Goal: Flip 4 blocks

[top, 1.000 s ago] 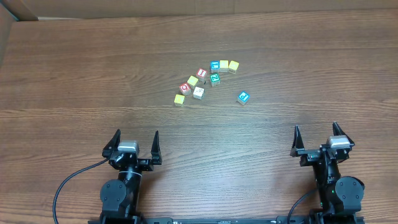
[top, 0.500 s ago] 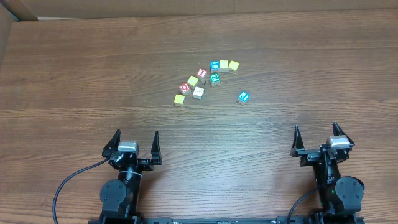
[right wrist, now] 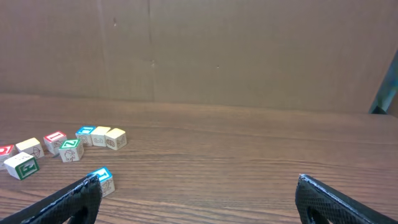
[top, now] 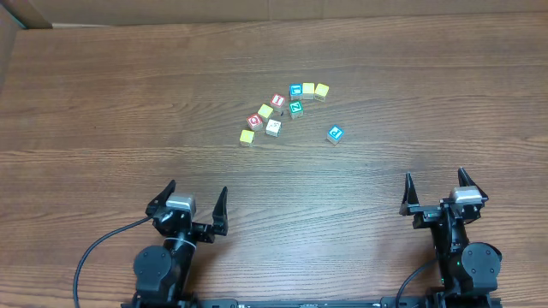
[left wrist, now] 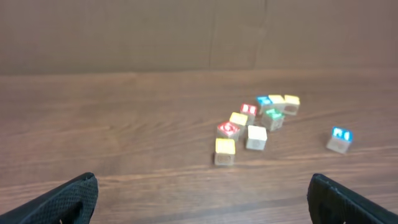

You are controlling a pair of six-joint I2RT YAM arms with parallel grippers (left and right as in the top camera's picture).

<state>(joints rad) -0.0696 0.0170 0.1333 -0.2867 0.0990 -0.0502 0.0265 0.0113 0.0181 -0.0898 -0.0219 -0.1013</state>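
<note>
The blocks lie in a loose cluster at the table's middle back. The yellow block is nearest the left arm, with the whitish block beside it and the teal-green block behind. The blue block sits alone to the right. The left wrist view shows the yellow block, whitish block and blue block far ahead. My left gripper is open and empty. My right gripper is open and empty, with the blue block just beyond its left finger.
Red-faced cubes and further blue and yellow cubes sit in the same cluster. A cardboard wall stands behind the table. Bare wood lies between both grippers and the cluster.
The left gripper has swung slightly to the right and its wrist view is blurred. The right arm and the blocks have not moved.
</note>
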